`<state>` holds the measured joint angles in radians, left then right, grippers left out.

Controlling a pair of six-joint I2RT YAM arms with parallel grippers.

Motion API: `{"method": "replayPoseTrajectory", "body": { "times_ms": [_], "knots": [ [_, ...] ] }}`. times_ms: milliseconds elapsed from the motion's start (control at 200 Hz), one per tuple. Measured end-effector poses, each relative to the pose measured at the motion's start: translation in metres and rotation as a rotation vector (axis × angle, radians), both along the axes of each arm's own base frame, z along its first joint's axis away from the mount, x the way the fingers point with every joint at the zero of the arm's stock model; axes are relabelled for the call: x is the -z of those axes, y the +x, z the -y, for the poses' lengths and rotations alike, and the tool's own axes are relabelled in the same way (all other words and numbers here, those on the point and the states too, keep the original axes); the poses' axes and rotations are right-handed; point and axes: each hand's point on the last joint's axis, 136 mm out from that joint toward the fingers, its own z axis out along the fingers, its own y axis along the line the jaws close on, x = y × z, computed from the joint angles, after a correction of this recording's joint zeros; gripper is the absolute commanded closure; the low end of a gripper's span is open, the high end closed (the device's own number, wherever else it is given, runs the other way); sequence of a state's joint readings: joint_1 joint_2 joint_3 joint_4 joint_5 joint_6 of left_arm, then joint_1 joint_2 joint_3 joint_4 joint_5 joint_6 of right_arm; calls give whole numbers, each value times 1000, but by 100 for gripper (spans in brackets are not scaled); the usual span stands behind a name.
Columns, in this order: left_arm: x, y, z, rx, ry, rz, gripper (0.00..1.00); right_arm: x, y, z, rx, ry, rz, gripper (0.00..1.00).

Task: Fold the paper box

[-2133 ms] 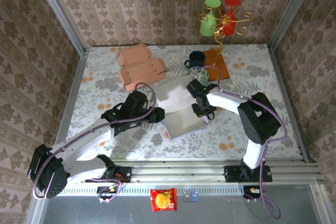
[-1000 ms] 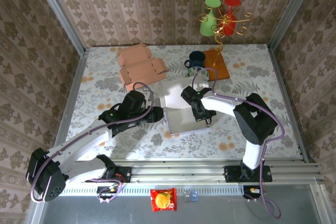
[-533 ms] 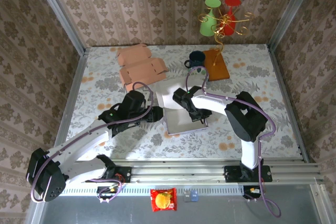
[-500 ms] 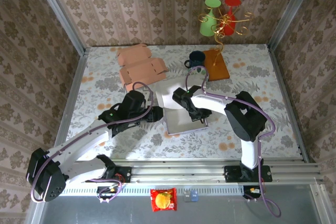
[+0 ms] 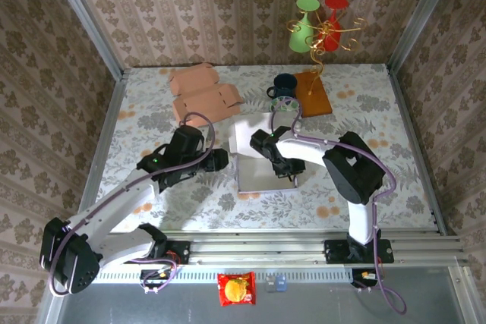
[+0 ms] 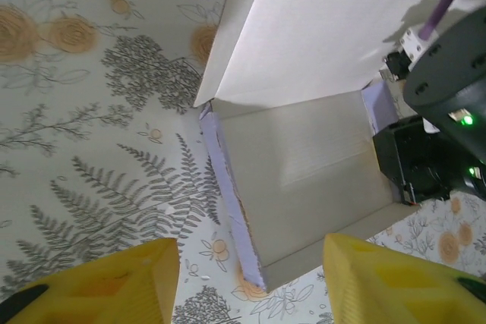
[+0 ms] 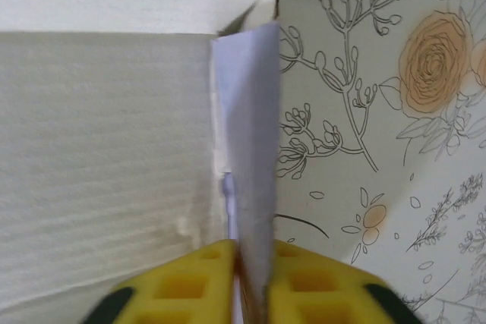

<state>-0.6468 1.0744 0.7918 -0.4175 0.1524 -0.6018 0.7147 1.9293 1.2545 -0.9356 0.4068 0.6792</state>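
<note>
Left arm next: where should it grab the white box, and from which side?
The left wall. It is a thin upright flap with a free top edge, so come from above with the left gripper straddling it, one finger inside. The right gripper pinches the right wall.

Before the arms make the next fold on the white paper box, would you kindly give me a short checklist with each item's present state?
1. The right gripper grips the lavender side flap of the white paper box: ok, the flap sits pinched between its fingers.
2. That flap stands upright from the box floor: ok.
3. The left gripper is open and empty: ok.
4. The left gripper is lined up with the opposite lavender flap: cannot tell.
5. The white lid panel is raised enough: cannot tell.
6. The tan flat cardboard blank is out of the way: ok, it lies apart at the back.
</note>
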Motion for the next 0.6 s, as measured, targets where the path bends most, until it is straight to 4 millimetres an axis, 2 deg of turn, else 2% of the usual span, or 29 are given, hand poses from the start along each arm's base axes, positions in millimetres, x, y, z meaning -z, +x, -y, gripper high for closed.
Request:
{"method": "replayPoseTrajectory", "body": {
  "times_ms": [180, 345, 500, 605],
  "knots": [
    [-19, 23, -12, -8, 34, 32, 43, -17, -2, 0, -21, 64, 29, 54],
    [-28, 44, -9, 68, 70, 30, 42, -61, 10, 1, -75, 186, 109, 46],
    [-35, 75, 0, 154, 90, 21, 42, -107, 32, 28, -84, 335, 173, 44],
    [-38, 97, -2, 192, 107, 16, 41, -122, 51, 48, -102, 388, 196, 43]
  ]
}}
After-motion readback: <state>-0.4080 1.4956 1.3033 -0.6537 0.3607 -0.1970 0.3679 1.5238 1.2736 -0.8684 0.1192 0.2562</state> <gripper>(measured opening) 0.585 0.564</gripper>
